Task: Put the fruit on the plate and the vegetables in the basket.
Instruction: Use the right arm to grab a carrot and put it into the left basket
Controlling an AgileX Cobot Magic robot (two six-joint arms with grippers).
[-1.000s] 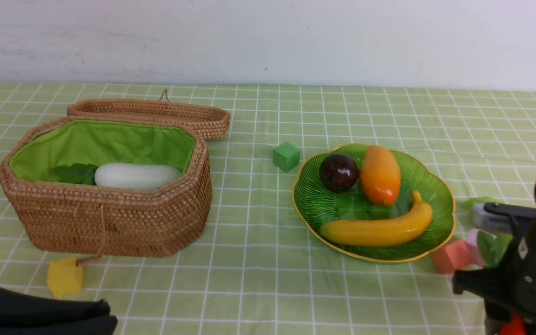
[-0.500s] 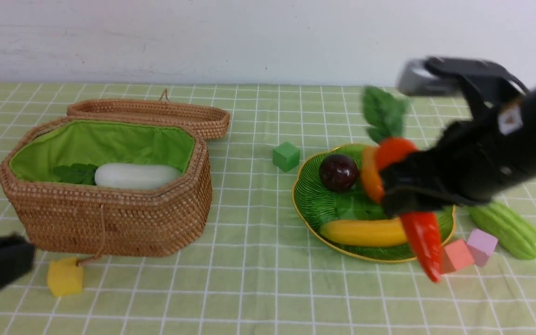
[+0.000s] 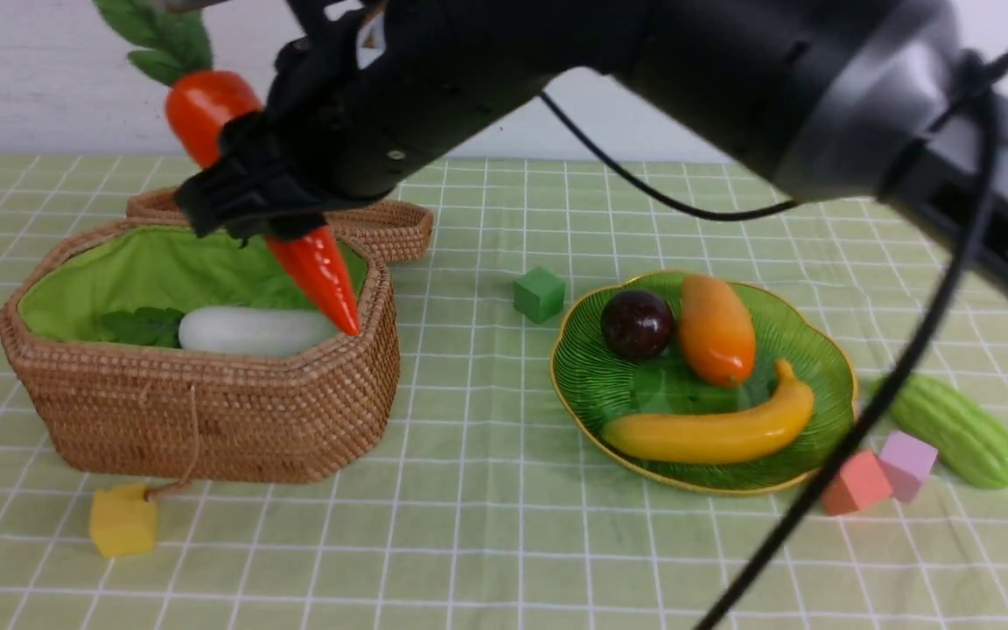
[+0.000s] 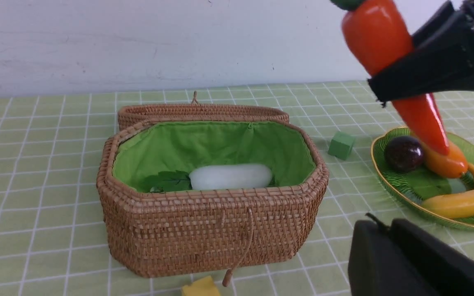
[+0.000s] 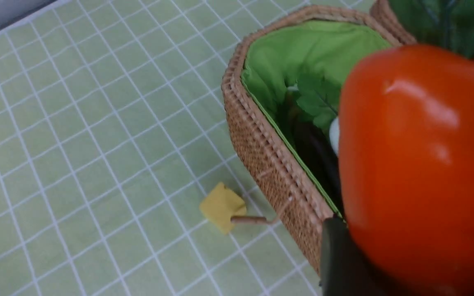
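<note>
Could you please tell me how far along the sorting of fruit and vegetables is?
Done: banana, mango and mangosteen lie on the plate; the radish is in the basket. In hand: the right gripper holds the carrot above the open basket. Left: release the carrot, then move the gourd lying on the table beside the plate.

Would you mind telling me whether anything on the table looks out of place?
Only the green gourd: it lies on the cloth beside the plate, not in the basket. Nothing looks spilled or damaged.
</note>
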